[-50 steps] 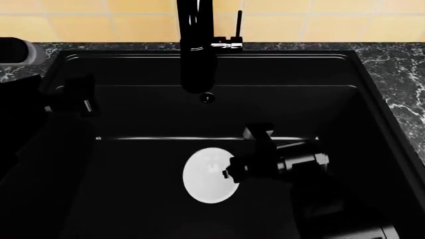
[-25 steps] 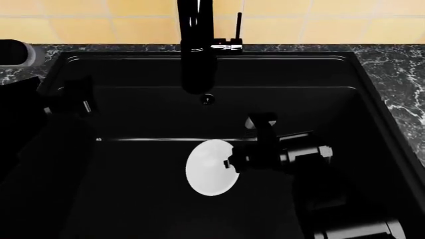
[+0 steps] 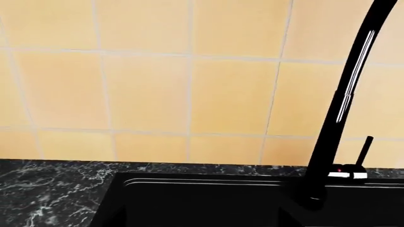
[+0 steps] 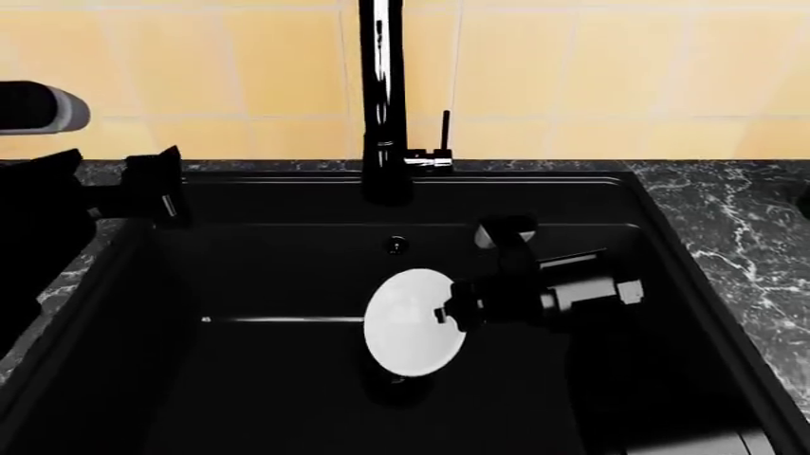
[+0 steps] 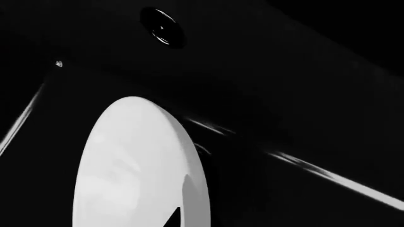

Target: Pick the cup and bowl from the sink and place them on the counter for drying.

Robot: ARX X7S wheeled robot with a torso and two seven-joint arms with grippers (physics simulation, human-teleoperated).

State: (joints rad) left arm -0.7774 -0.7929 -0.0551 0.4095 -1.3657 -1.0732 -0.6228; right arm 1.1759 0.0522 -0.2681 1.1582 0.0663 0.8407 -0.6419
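Note:
The white bowl point(image 4: 408, 322) hangs tilted on edge above the floor of the black sink point(image 4: 253, 275). My right gripper point(image 4: 446, 316) is shut on its right rim. In the right wrist view the bowl point(image 5: 132, 165) fills the near field, with a dark fingertip point(image 5: 173, 218) across its rim. My left gripper point(image 4: 155, 194) hovers over the sink's left rim by the counter point(image 4: 741, 237); its jaws cannot be made out. The cup is not in view.
The tall black faucet point(image 4: 383, 104) stands at the back middle of the sink and shows in the left wrist view point(image 3: 341, 109). A round drain fitting point(image 4: 397, 245) lies below it. Veined counter point(image 3: 50, 189) flanks the sink. A dark cylinder with a grey end point(image 4: 38, 106) is at upper left.
The right gripper has lifted the bowl off the sink floor and tipped it more upright. The head view has tilted up, showing more tiled wall.

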